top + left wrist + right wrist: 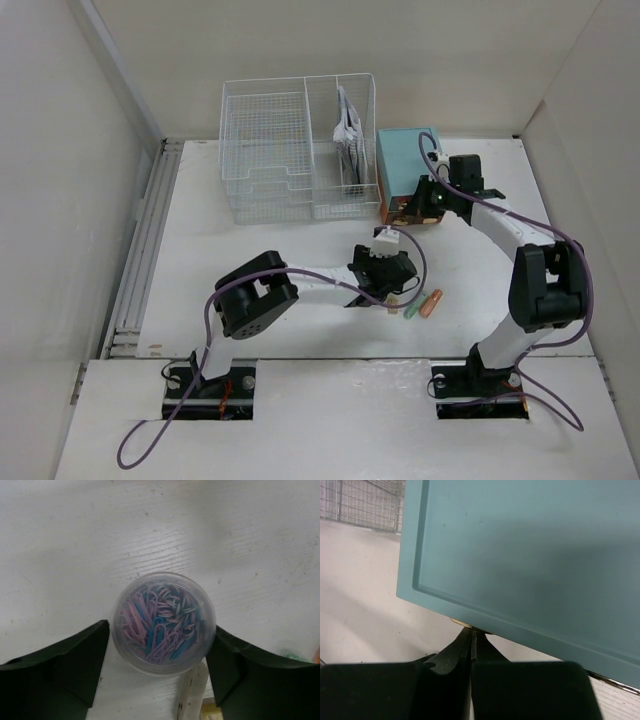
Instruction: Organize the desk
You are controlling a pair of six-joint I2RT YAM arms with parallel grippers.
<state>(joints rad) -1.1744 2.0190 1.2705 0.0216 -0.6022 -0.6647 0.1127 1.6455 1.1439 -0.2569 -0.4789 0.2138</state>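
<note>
On the surface (200, 250), left claw (161, 632) spread around clip jar (164, 615); right claw (470, 636) pressed together up in front of teal box (520, 555). Pens (428, 304) loose; I judge much left.

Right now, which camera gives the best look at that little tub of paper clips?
The left wrist view: the clear round tub sits in mid-picture, coloured clips visible inside, between the open left fingers. In the top view the left arm covers it. The right wrist view misses it, facing the teal box.
</note>
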